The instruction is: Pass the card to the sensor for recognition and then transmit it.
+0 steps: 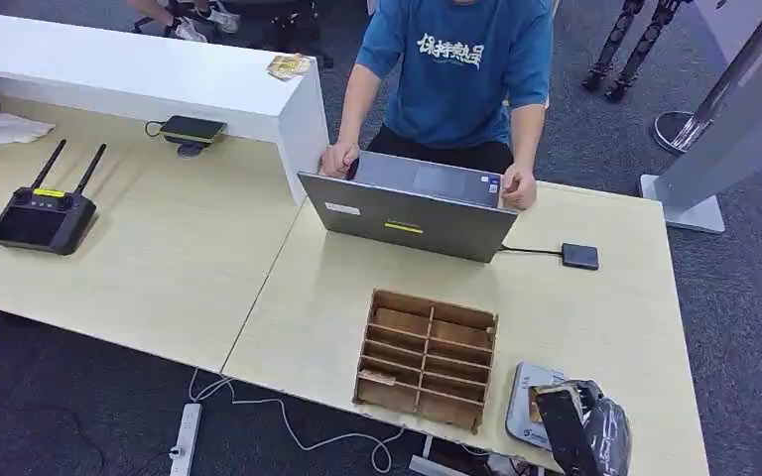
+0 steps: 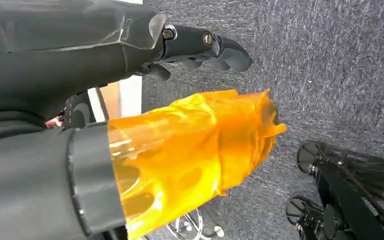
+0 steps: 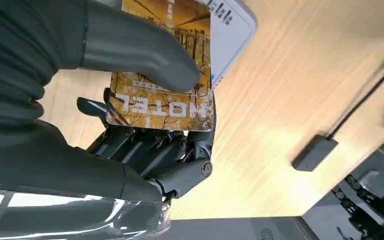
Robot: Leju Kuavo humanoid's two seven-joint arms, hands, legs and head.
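The card [image 3: 162,97], a yellow-brown hotel card with its lettering upside down in my right wrist view, is pinched in my right hand [image 3: 150,125]: my thumb presses on its face and my darker fingers [image 3: 180,155] lie behind it. I hold it over the white sensor [image 3: 232,35], which lies flat at the near right corner of the light wooden table [image 1: 605,327]; whether card and sensor touch I cannot tell. In the head view my right hand [image 1: 580,426] sits over that same white reader [image 1: 521,407], just right of the wooden compartment box [image 1: 427,357]. Beyond the box a grey laptop [image 1: 407,213] stands open, a person in a blue shirt [image 1: 456,69] with both hands on it, and a small black device [image 1: 579,256] lies cabled beside it. My left hand [image 2: 200,47] hangs over grey carpet, fingers curled a little and holding nothing, its thumb wrapped in orange film.
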